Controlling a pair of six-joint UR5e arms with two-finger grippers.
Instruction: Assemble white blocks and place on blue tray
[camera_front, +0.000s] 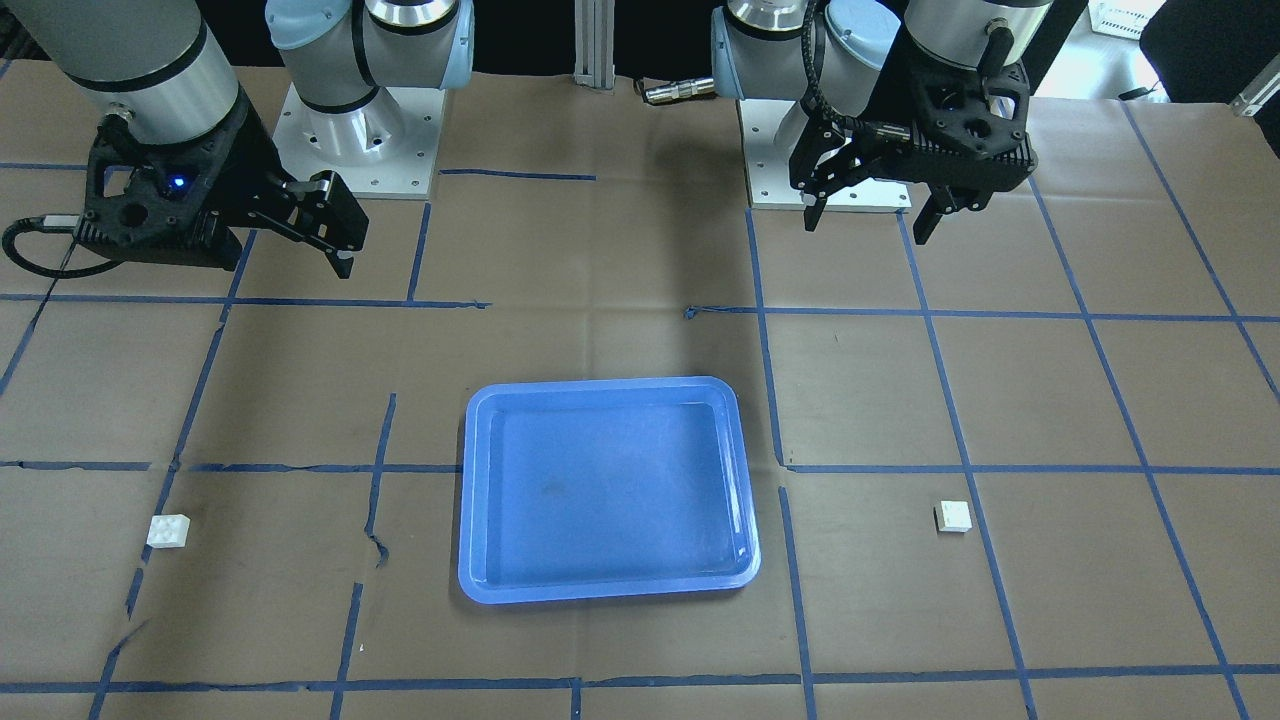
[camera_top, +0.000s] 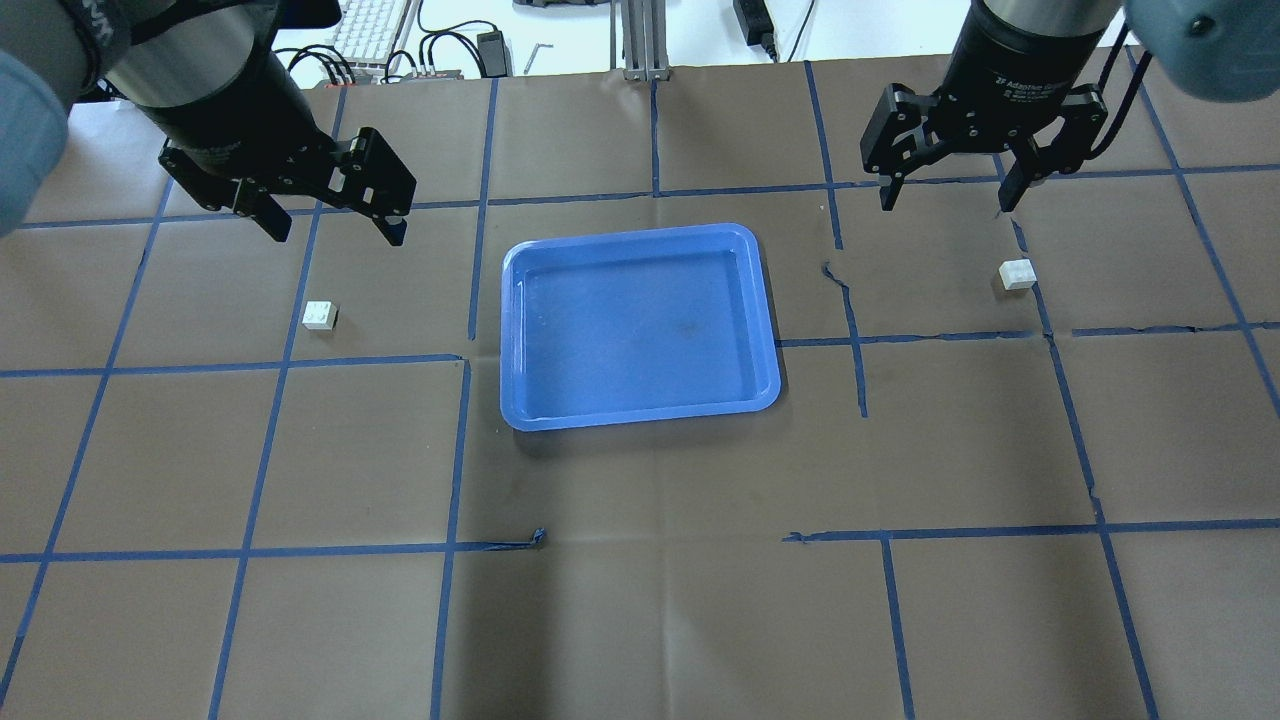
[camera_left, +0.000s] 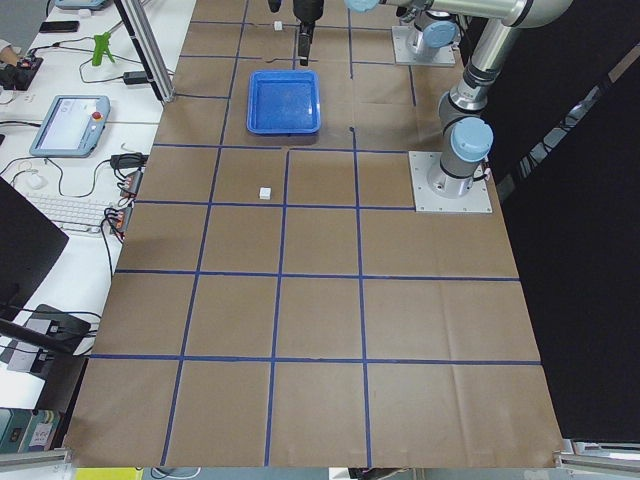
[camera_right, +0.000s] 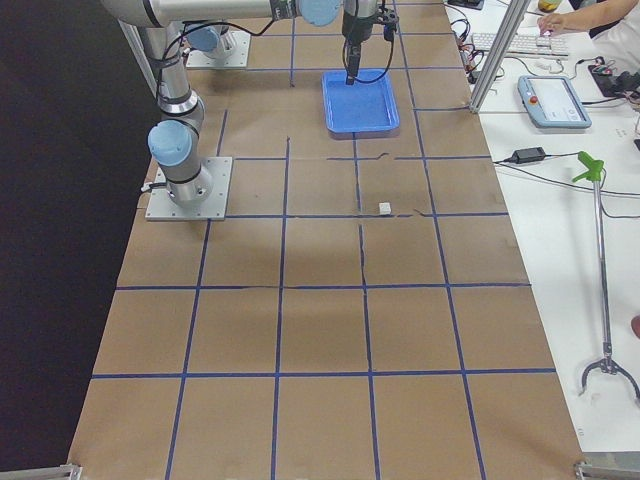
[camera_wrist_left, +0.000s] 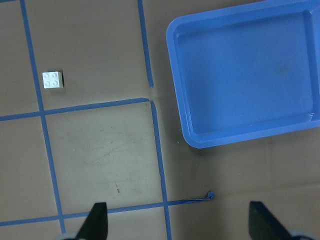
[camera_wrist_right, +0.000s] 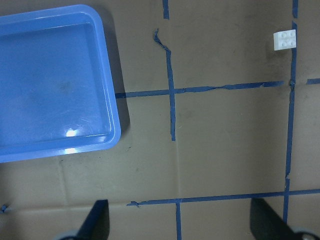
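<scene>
Two white blocks (camera_top: 320, 315) (camera_top: 1017, 273), studs up

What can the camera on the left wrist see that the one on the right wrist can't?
Only the left wrist view shows the left white block, lying studs up, and the left gripper, open. Only the right wrist view shows the right white block, near its top right corner, and the right gripper, also open. Both show part of the empty blue tray and the brown paper table cover crossed by blue tape lines.
</scene>
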